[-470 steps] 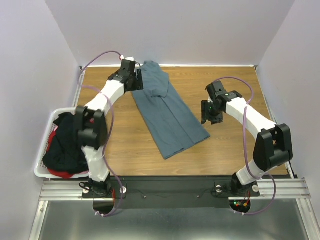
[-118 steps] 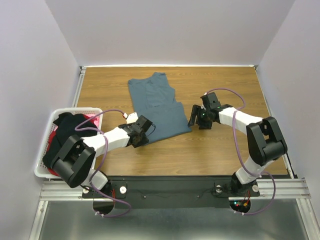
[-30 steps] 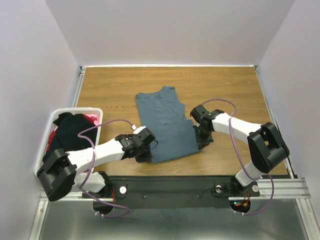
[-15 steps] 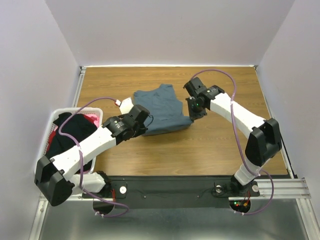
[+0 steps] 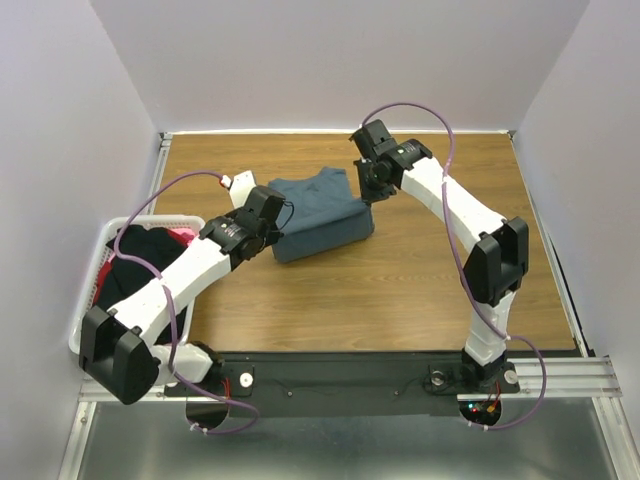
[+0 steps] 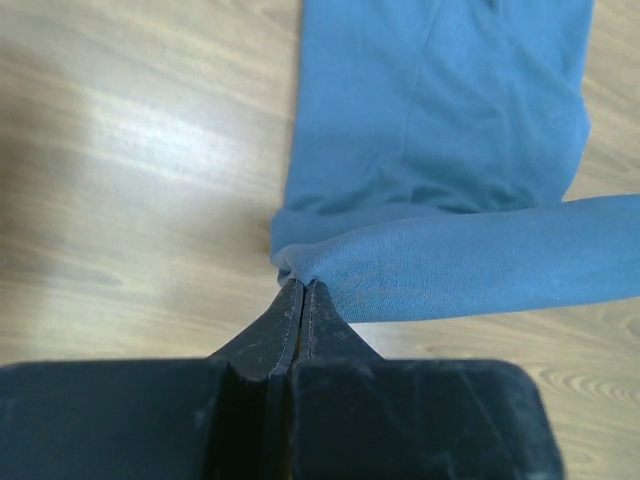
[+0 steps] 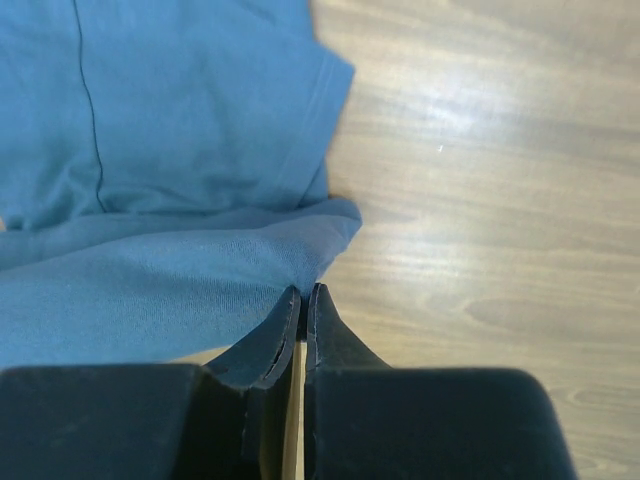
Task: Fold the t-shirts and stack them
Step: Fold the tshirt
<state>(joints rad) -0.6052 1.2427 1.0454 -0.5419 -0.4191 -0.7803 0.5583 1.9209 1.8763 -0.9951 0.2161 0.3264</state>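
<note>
Slate blue t-shirt (image 5: pixel 322 218) lies on table (image 5: pixel 420 290) a little past centre toward 12 o'clock. It is doubled over, with the rolled fold along its 6 o'clock side, long axis about 8-to-2 o'clock, neckline toward 12. Left pincer (image 6: pixel 302 292) is pinched tight on the fold's 8 o'clock corner, and right pincer (image 7: pixel 303 293) is clamped on the 2 o'clock corner. Black t-shirt (image 5: pixel 130 285) and red-pink t-shirt (image 5: pixel 181 237) are heaped in white lattice basket (image 5: pixel 84 335) at 9 o'clock.
</note>
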